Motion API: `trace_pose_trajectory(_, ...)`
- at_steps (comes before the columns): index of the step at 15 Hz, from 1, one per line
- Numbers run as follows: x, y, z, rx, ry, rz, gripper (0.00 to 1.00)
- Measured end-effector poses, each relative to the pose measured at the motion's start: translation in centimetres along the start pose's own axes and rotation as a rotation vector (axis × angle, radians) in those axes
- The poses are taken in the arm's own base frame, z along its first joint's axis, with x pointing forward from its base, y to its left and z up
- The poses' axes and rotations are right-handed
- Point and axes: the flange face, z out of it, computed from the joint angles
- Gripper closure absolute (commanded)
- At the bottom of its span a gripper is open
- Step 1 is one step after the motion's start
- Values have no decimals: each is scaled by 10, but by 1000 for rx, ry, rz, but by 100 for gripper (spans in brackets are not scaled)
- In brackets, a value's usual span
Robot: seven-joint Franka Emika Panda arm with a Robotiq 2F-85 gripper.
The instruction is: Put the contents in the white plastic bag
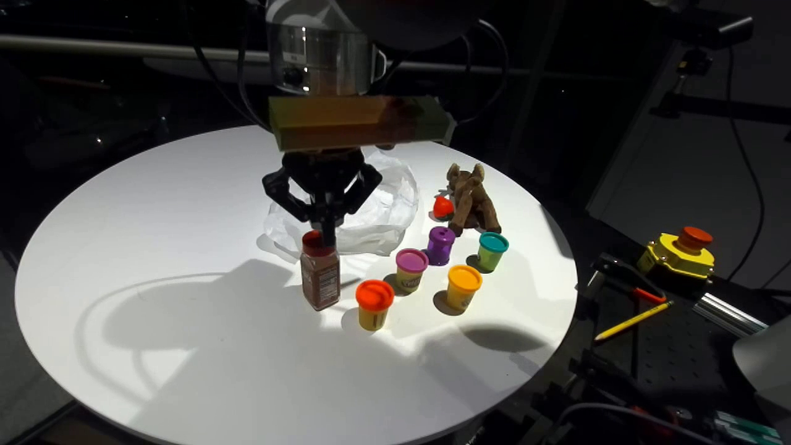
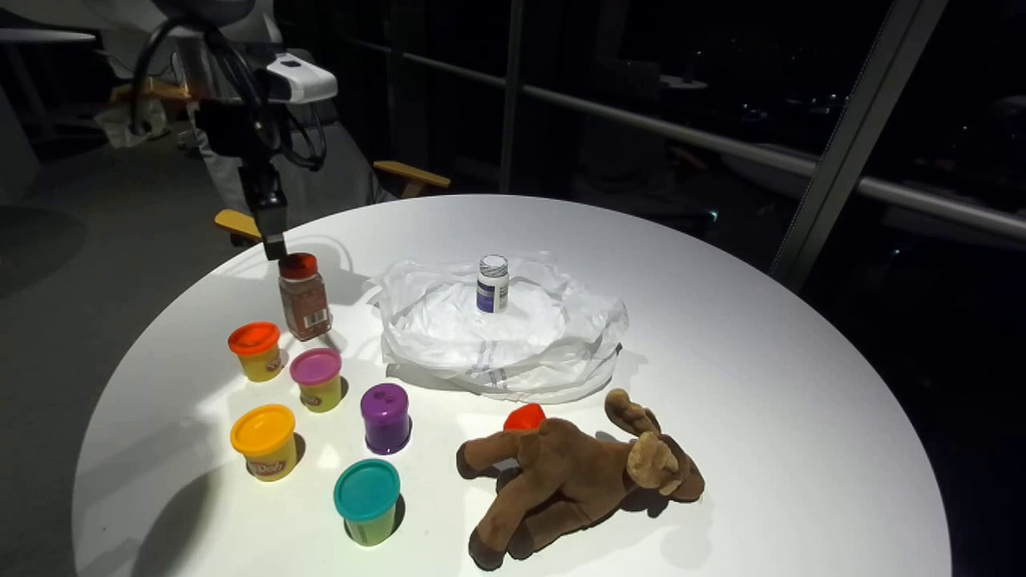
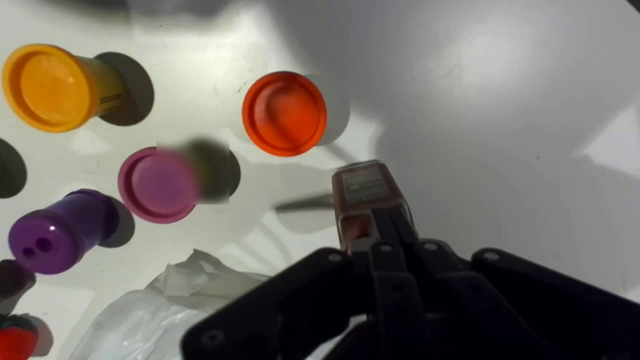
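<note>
- Round white table (image 1: 154,204), spread below the fingers (image 2: 274,239).
- Clear square-sided jar (image 2: 305,303), red cap, red-brown fill: upright, right at the fingers, contact unclear.
- Crumpled white plastic bag (image 2: 553,353): near the fingers.
- Red-orange-lidded yellow tub (image 2: 256,353): closest tub to them.
- Pink-lidded yellow tub (image 2: 317,380): next out.
- Purple plastic cylinder (image 2: 386,421), orange-lidded yellow tub (image 2: 265,443), teal-lidded yellow-green tub (image 2: 368,498): further from the fingers.
- Brown plush animal (image 2: 571,469), lying, small red rounded object (image 2: 523,417) beside it: well apart from the fingers.

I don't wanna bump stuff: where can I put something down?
In an exterior view, tabletop is bare from the left rim to the white plastic bag and spice jar, and between the red-lidded Play-Doh tub and near rim. It's crowded among the other tubs, purple canister and plush animal.
</note>
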Motion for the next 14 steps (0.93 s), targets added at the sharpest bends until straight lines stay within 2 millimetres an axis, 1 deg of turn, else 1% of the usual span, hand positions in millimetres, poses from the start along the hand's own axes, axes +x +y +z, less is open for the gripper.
trace_pose_trajectory(1,3,1,-11,-8,9,1,68)
trace_pose_trajectory(3,4,3,-26,-29,20,-13,65)
trace_pose_trajectory(4,3,2,-29,-41,22,-24,59)
trace_pose_trajectory(6,1,-1,-27,-67,28,-63,43)
trace_pose_trajectory(8,-4,-7,-15,-87,32,-125,27)
trace_pose_trajectory(11,-9,-19,17,-115,14,-219,5)
trace_pose_trajectory(12,-8,-23,28,-125,13,-241,1)
trace_pose_trajectory(14,-6,-29,47,-143,22,-268,0)
